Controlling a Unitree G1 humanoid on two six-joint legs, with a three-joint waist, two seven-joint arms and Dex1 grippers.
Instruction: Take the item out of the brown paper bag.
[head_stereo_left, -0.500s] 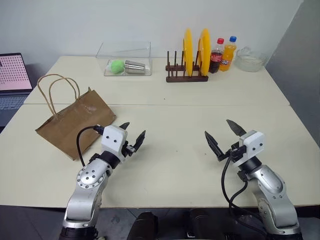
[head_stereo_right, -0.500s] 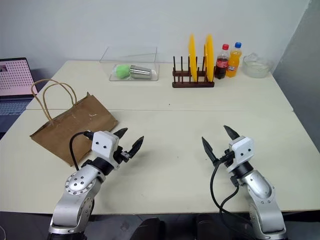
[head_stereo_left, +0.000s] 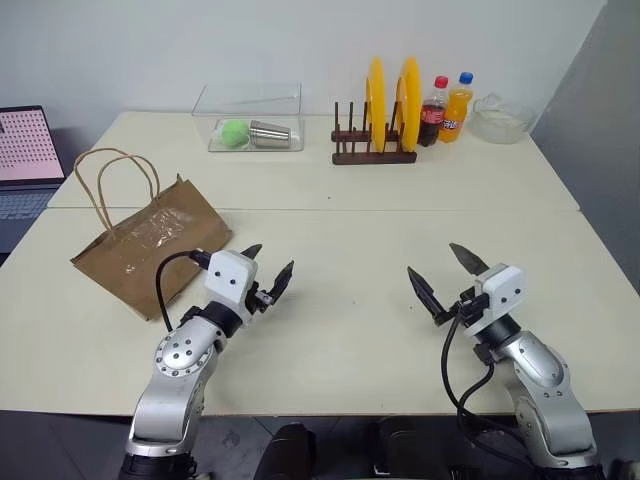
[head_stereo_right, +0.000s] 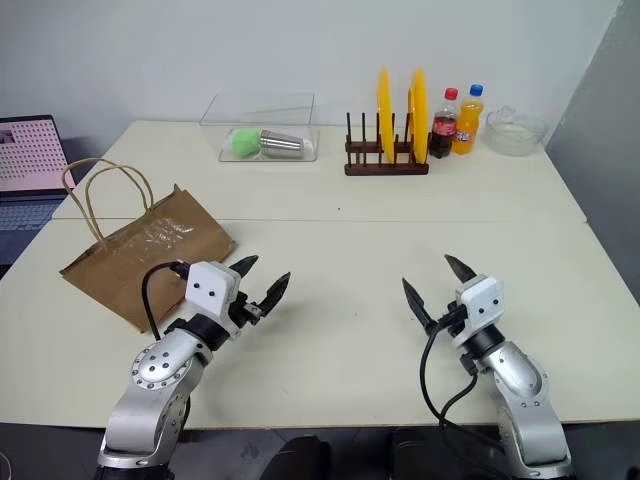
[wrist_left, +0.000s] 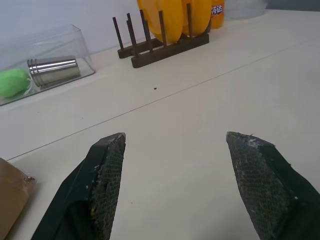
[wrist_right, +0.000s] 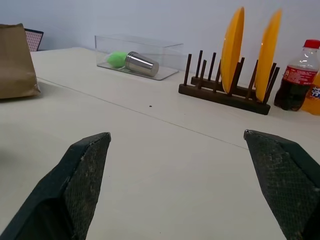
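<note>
Both arms hovered over the cream table (head_stereo_left: 400, 215) near its front edge. The left gripper (head_stereo_left: 266, 272) had its black fingers spread, gripping nothing, just beside the creased brown paper bag (head_stereo_left: 150, 250) standing toward the left edge. The right gripper (head_stereo_left: 446, 271) gaped wider, empty too. Couldn't spot the packet anywhere.

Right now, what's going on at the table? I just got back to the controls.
Nothing is held yet. The left gripper and the right gripper both hover open above the table, well apart from each other. The brown paper bag stands upright to the left of the left gripper, its handles up, untouched. The item itself isn't visible, so it may be inside the bag.
</note>
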